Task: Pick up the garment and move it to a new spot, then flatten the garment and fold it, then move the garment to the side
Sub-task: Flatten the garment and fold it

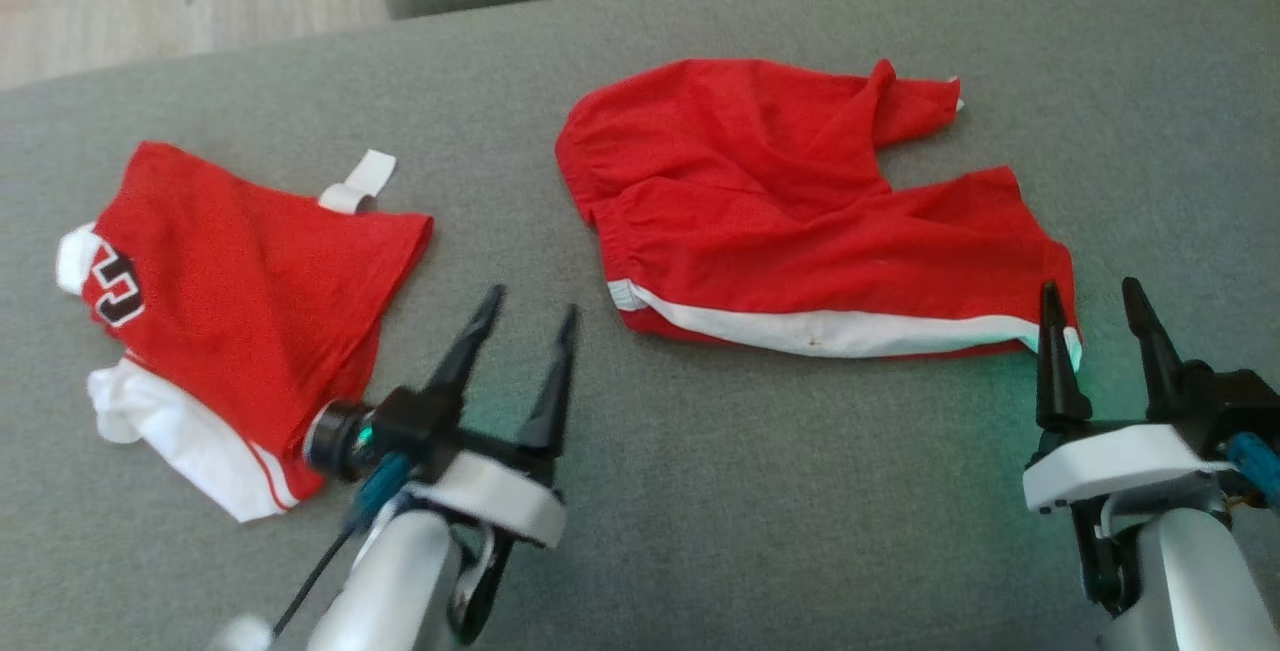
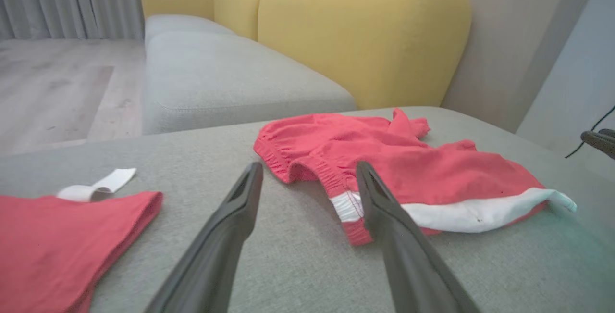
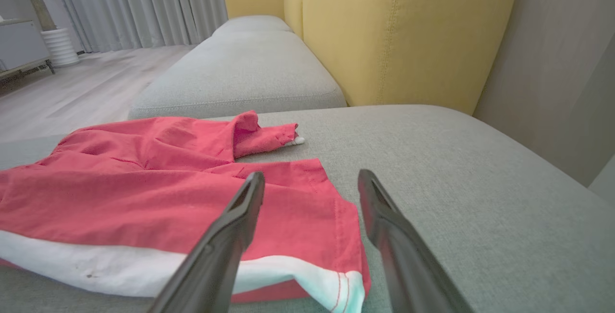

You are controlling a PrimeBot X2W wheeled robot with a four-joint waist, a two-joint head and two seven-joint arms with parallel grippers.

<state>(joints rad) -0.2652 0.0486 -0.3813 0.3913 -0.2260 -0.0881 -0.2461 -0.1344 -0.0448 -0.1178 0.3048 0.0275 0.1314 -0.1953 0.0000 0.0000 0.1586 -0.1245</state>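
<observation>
Red shorts [image 1: 800, 221] lie rumpled on the grey sofa [image 1: 700, 491], far leg bunched up, so flattening, folding and the move aside all look still to do. Left gripper [image 1: 533, 301] and right gripper [image 1: 1089, 286] both spread wide, holding nothing. The right one is just beside the shorts' hem, and a red shirt [image 1: 250, 301] lies apart at left.

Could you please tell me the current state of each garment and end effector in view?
Red shorts: rumpled, unfolded, lying free on the cushion
Red jersey: bunched, lying free
Left end effector: open, empty
Right end effector: open, empty, beside the shorts' hem
</observation>
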